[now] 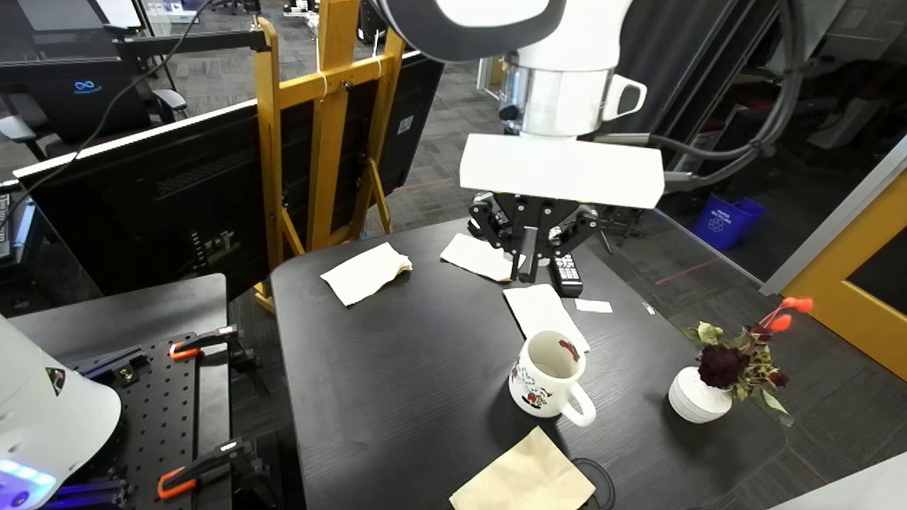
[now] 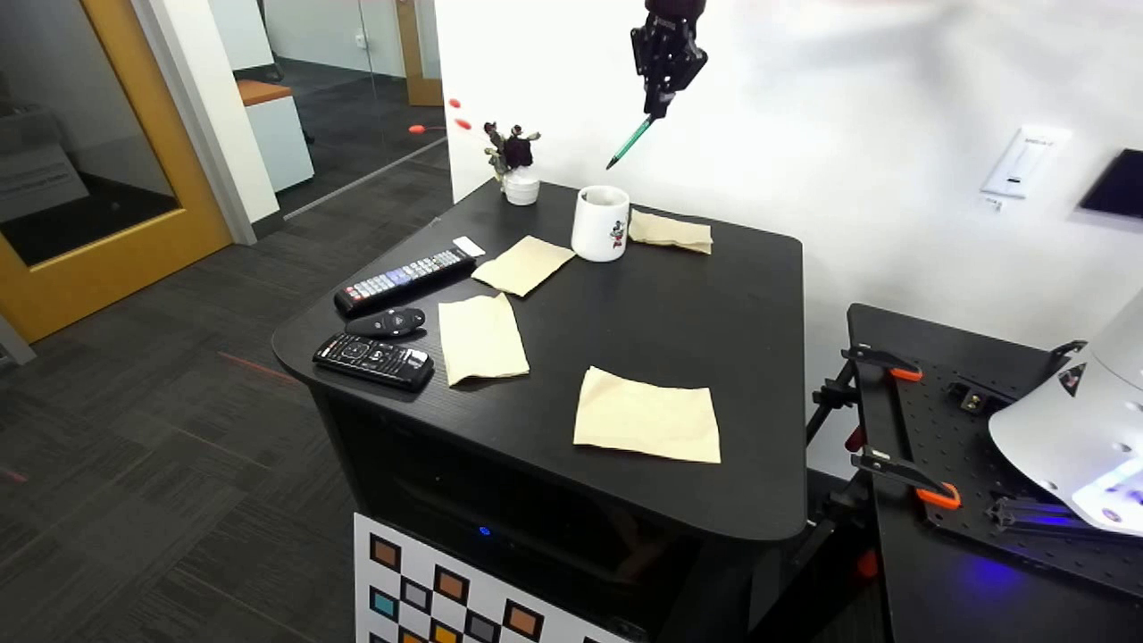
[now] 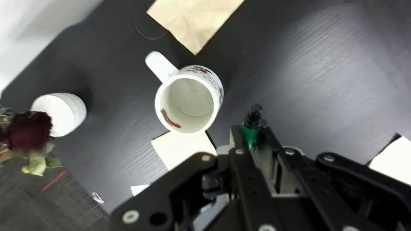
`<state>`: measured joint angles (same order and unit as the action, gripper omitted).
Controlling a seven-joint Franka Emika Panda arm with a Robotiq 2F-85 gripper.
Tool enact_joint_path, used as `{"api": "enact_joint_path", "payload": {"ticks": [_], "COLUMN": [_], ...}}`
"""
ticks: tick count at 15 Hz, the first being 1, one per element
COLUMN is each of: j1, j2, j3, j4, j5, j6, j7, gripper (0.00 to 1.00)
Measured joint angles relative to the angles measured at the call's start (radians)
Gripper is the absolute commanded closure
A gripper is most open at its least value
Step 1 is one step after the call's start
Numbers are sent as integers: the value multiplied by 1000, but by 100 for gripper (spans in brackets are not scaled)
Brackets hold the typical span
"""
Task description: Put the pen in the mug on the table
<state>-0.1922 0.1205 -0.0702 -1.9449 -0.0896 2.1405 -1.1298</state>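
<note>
The white-cream mug stands upright on the black table, in both exterior views. In the wrist view the mug shows its open mouth, with its handle toward the upper left. My gripper is shut on a green pen. The pen hangs tilted, its dark tip down, above the mug and apart from it. In the wrist view the gripper holds the pen beside the mug, to its lower right. In an exterior view the gripper shows, but the pen is hard to make out.
Several folded paper napkins lie on the table, one close beside the mug. A white pot with dried flowers stands near the mug. Remotes lie along one edge. A white wall runs behind the table.
</note>
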Motion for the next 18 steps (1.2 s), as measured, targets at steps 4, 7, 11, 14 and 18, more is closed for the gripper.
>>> {"api": "enact_joint_path", "payload": {"ticks": [4,7,11,14,18], "j1": [15,23,27,36,42], "j2": [-24,-36,-41,-41,-41], "j3": [8,8,9,14,32], "j4": [-119,-222,-353,-434,-497], "j5": [152,252,399,516,648], "j6": [51,129,276,382,455], "j7": [-84,-138,-239,-332,-444], "gripper": [96,96,96,96,58]}}
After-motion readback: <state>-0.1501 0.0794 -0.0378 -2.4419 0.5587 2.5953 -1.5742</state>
